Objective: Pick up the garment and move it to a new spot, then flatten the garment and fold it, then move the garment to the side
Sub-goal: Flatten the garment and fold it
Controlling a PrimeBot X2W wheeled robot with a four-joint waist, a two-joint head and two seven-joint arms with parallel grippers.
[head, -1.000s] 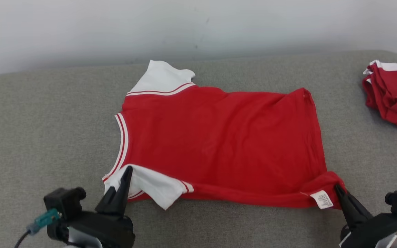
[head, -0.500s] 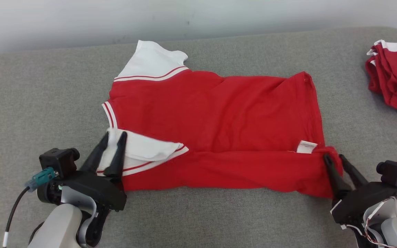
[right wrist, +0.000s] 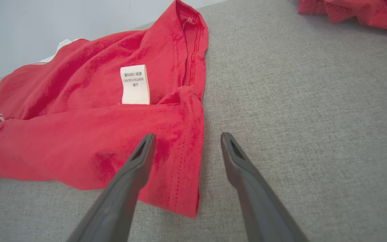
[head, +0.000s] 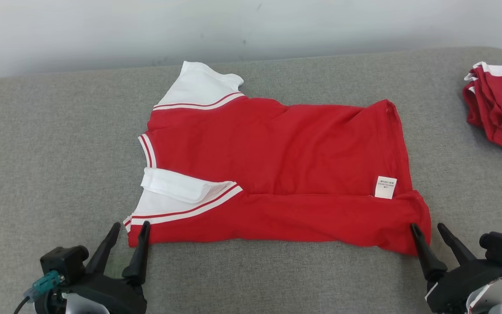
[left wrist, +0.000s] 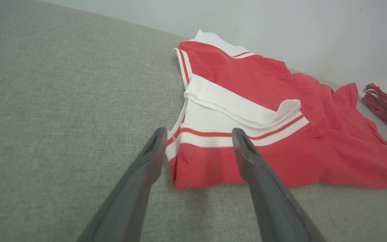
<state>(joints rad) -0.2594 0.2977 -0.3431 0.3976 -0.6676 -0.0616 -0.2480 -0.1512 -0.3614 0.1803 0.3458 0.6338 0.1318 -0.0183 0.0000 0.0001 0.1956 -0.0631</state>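
Plainly empty, the left claw (head: 130, 224) and right claw (head: 426, 225) gape wide at the near corners of the half-folded red-and-white knit shirt (head: 277, 152); a crumpled red garment (head: 499, 122) is cropped rightward.

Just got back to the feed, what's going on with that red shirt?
The robot is partway through folding the red shirt on the grey padded surface. The shirt's near long edge is turned over onto the body, with one white sleeve doubled over and the white label showing. The left pincer stands open at the near sleeve-end corner and the right pincer open at the near hem corner; neither grips the cloth. A pile of red garments lies at the right.
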